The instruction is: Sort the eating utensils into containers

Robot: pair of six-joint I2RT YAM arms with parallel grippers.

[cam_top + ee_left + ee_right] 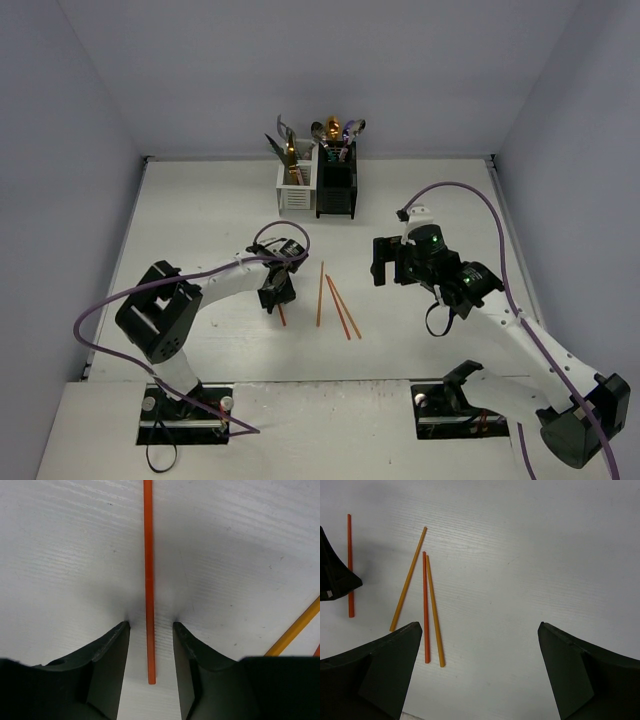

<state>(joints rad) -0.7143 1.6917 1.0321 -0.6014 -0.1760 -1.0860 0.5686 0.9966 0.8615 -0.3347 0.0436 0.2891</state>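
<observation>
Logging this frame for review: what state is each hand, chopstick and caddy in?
left hand: open, fingers straddling red chopstick, not gripping.
right hand: wide open, empty.
red chopstick: flat on table, between left fingers.
three other chopsticks: loose, flat on table.
white caddy: upright, holding utensils.
black caddy: upright, holding utensils.

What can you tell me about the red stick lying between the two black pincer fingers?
The red chopstick is thin, straight, evenly orange-red, smooth like plastic, with a blunt, flat end. It lies flat on the white table. The left pincer straddles one end, one finger on each side, with a small gap both ways, so nothing but the table touches it.
</observation>
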